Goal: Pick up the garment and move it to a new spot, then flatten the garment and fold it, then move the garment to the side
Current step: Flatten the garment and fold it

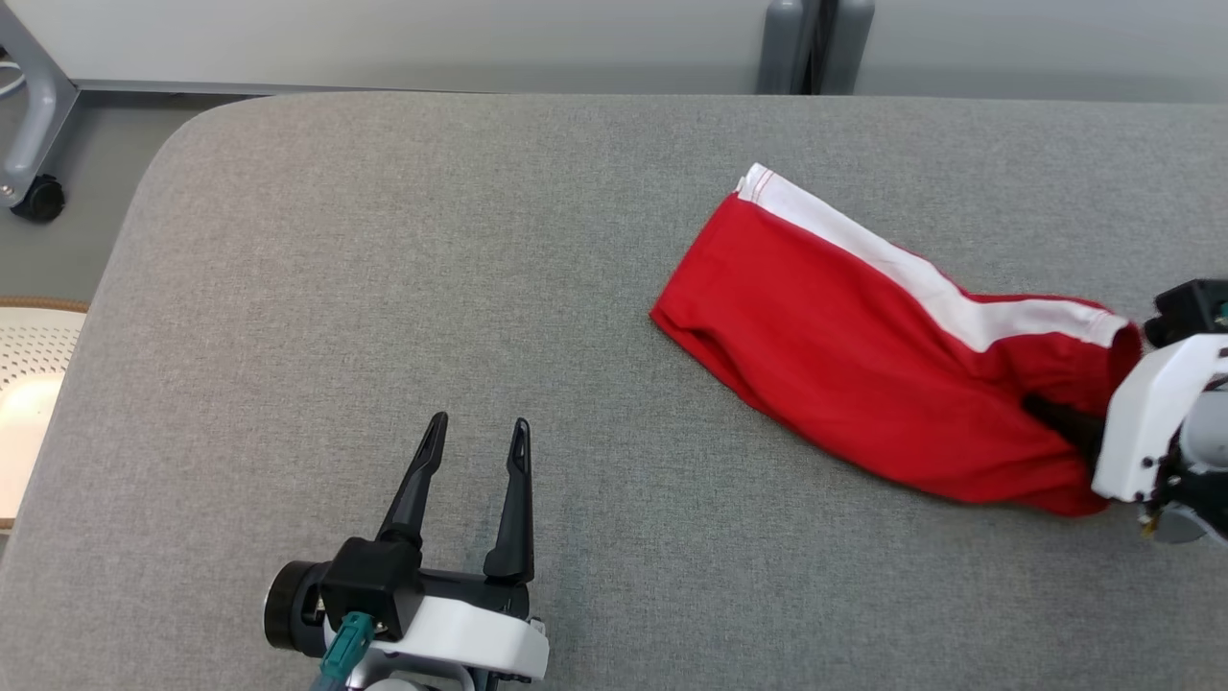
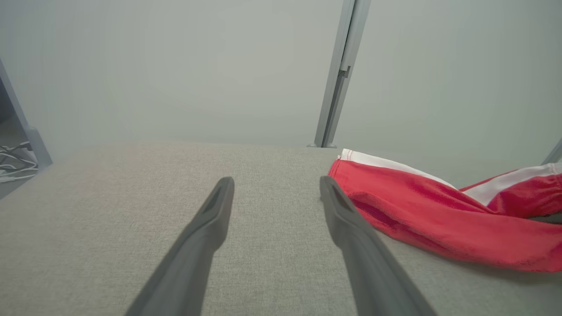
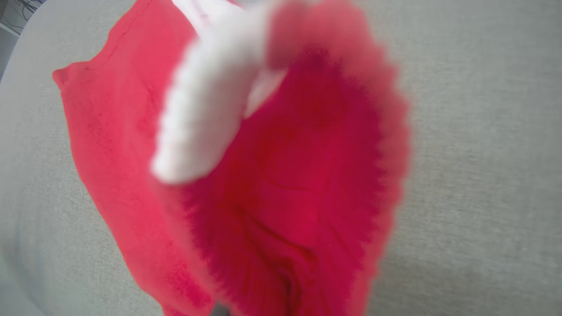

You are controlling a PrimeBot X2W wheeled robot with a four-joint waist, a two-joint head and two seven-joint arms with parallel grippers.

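At the far left of the head view we note a pale perforated object [image 1: 29, 374], cut off by the frame edge; what it is cannot be determined. Above it, a black caster [image 1: 38, 200] carries a grey frame leg.

The left gripper [image 1: 480, 422] sits near the front edge, fingers spread apart and holding nothing.

The garment [image 1: 844, 365], red shorts with a white side stripe, lies right of centre, well apart from the left gripper. Its right end rises into the right gripper [image 1: 1060, 417], whose fingers are pressed together on the fabric. The fingertips are buried in cloth, and the gripper body is cut off at the right edge. In the right wrist view the cloth is close and blurred, so the pinch point is hard to make out.

The table [image 1: 384, 288] is covered in grey woven fabric and has a rounded corner. Behind it stand a pale wall and a grey upright post [image 1: 815, 43]. Loose cables [image 2: 13, 164] lie on the floor.
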